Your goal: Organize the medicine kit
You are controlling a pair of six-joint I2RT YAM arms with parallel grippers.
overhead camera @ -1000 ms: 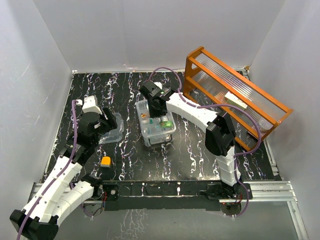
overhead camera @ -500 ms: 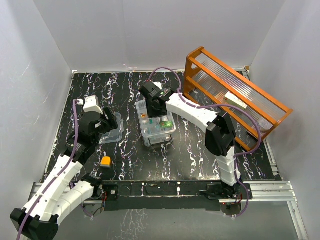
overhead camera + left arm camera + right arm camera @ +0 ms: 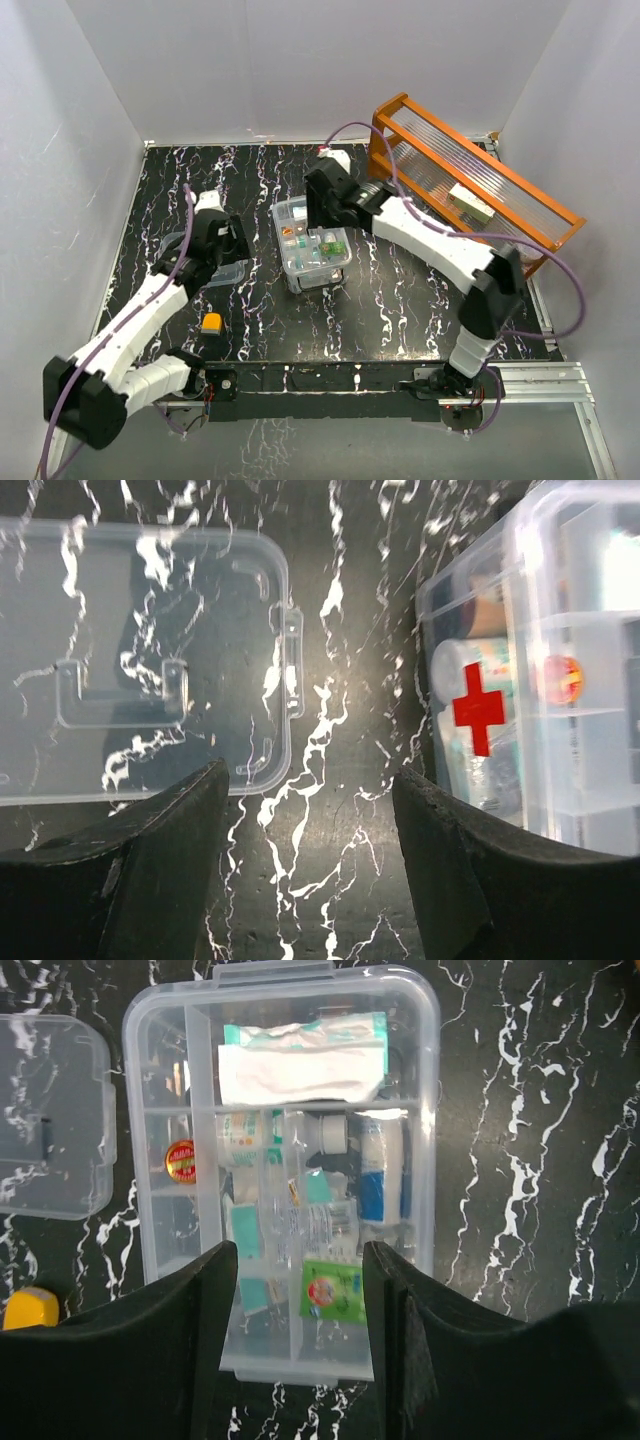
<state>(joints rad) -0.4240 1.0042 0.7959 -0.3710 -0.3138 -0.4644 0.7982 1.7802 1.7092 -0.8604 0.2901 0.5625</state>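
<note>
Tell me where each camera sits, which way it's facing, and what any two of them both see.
Top external: above and behind the bases, looking down at the table; left arm and right arm show, plus the orange rack.
Left wrist: on the left arm, aimed down between the clear lid and the medicine kit; the left end effector frames the bottom.
Right wrist: straight down onto the kit's compartments; the right end effector shows.
Shared: all views catch kit and lid.

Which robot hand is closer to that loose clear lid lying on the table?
Left. The left fingers hover at the lid edge; the right fingers hang over the medicine kit.
</note>
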